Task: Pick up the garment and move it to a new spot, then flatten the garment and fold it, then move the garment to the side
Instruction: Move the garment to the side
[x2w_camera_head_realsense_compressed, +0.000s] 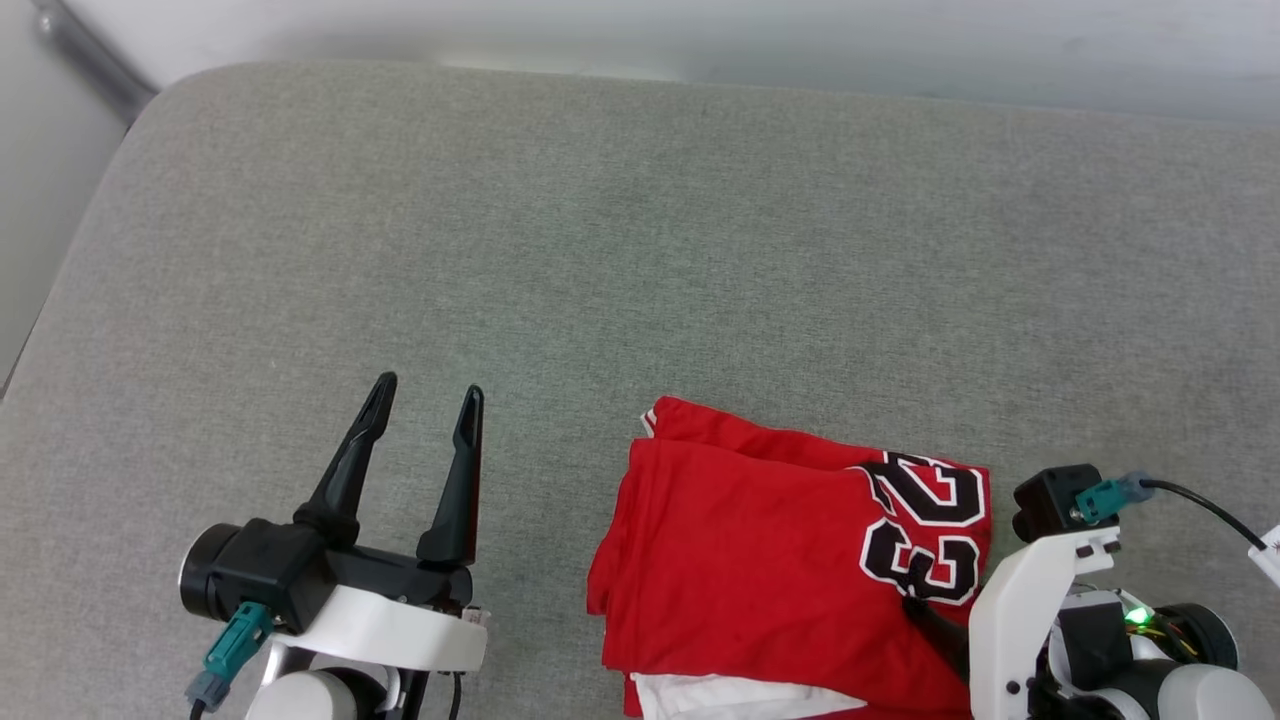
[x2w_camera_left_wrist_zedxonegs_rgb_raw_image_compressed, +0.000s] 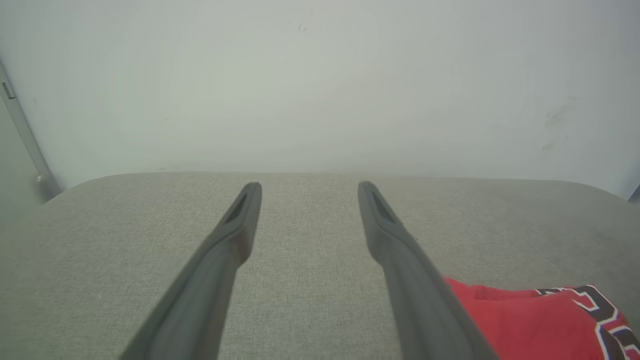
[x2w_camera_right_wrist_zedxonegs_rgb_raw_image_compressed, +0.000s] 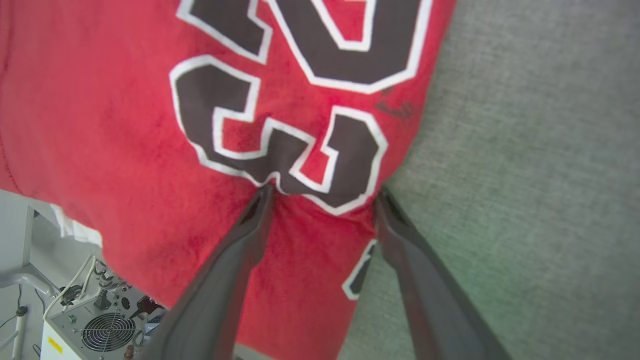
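Between tips of the parted right claw (x2w_camera_right_wrist_zedxonegs_rgb_raw_image_compressed: 322, 194) — the garment (x2w_camera_right_wrist_zedxonegs_rgb_raw_image_compressed: 100, 110).

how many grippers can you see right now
2. The left gripper hangs open over the grey cushion, left of the garment. The right gripper, also open, has its fingertips at the garment's numbered edge.

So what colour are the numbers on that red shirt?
Black, outlined white, on the red jersey shirt; right wrist view shows it best.
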